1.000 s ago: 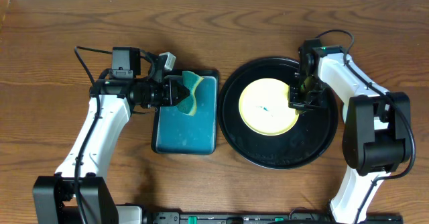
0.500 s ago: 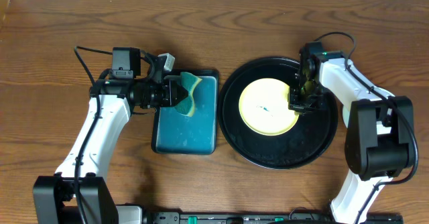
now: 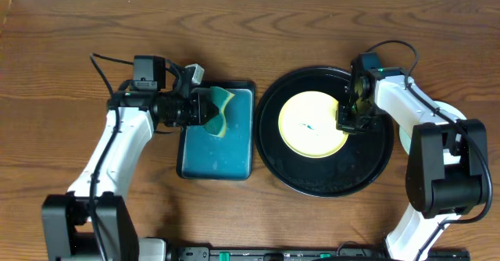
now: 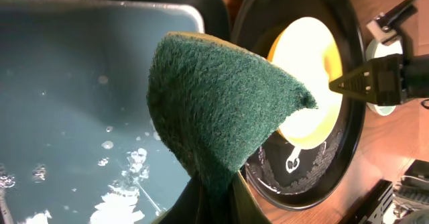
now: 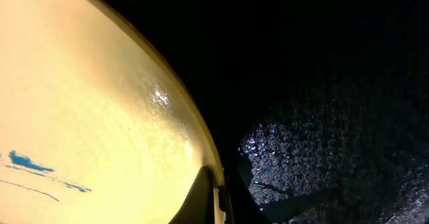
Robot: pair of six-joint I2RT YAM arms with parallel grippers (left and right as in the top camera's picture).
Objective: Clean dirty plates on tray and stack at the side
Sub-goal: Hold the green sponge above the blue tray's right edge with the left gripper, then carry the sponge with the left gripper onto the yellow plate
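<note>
At the lower edge of the right wrist view, the right gripper (image 5: pixel 216 187) is clamped on the rim of the pale yellow plate (image 5: pixel 87 110), with a finger to either side of the rim (the darker one is hard to trace against the tray). Just beyond the fingers, up and to the left, the plate's face runs out to a blue smear (image 5: pixel 27 162) at the frame's left edge. To the right lies the wet floor of the round black tray (image 5: pixel 315 150).

Overhead, the plate sits flat and face up at the tray's centre, right of frame centre. Being round, it has no long axis, and the grip is at its right-hand edge.

Farther left, over the rectangular teal tray (image 3: pixel 211 155), the left gripper (image 3: pixel 209 111) pinches a folded green-and-yellow sponge (image 3: pixel 223 106), its tip aimed rightward at the plate.

Judged step: wetting the sponge before wiping. The smear lies to the right of the sponge, across both tray rims, so the left arm must afterwards travel rightward while the right arm, the nearer one, steadies the plate.
</note>
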